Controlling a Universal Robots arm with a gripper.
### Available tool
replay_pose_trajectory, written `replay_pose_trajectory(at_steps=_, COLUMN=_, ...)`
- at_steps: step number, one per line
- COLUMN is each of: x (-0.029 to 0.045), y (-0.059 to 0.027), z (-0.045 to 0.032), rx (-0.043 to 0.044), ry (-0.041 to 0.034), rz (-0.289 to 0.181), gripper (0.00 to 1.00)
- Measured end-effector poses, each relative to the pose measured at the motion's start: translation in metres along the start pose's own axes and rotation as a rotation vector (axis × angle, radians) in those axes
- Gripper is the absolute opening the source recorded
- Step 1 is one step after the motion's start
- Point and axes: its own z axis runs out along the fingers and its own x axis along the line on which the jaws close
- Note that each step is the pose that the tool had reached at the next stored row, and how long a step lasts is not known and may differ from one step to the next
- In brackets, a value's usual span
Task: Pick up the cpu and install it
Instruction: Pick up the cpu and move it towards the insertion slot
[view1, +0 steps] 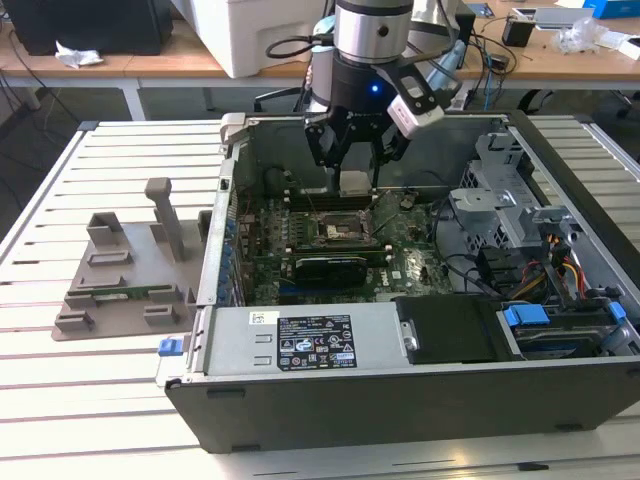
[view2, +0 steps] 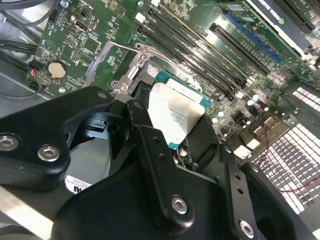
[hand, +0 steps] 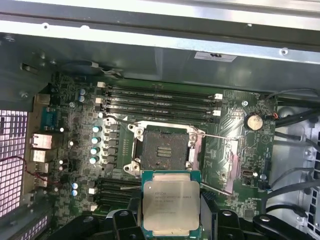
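The hand (view2: 172, 132) clasps the cpu (view2: 176, 116) above the motherboard (view2: 85, 42)

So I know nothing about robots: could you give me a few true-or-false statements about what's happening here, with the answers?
1. The gripper holds the cpu. True.
2. The cpu sits in the socket. False: the socket is empty, and the cpu is held apart from it.
3. The computer case is open, its motherboard exposed. True.
4. The grey holder lies on the exterior view's right of the case. False: it lies on the exterior view's left.
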Motion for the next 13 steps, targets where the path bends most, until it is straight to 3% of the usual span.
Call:
replay_pose_trajectory(at_steps=9, x=-0.001, y=0.0041, z=0.0223, rx=-0.0001, ry=0.0001, rz=-0.001, gripper=0.55)
replay_pose_trajectory(at_steps=13, x=-0.0024, y=0.0149, z=0.0312, rx=0.0004, ry=0.0001, rz=-0.003, gripper=0.55)
